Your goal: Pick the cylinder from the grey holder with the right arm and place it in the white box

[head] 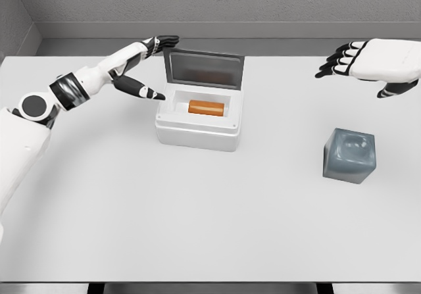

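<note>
An orange cylinder (207, 107) lies on its side inside the white box (197, 135), whose lid (203, 68) stands upright at the back. The grey holder (348, 154) sits at the right with only a hollow in its top. My right hand (358, 60) hovers at the upper right, above and behind the holder, fingers spread and holding nothing. My left hand (150, 67) reaches beside the box's left rear corner, fingers extended near the lid's top edge, thumb pointing toward the box's left rim, gripping nothing.
A white table (197, 221) carries the box and the holder. A grey wall runs along the table's far edge, with a corner at the upper left.
</note>
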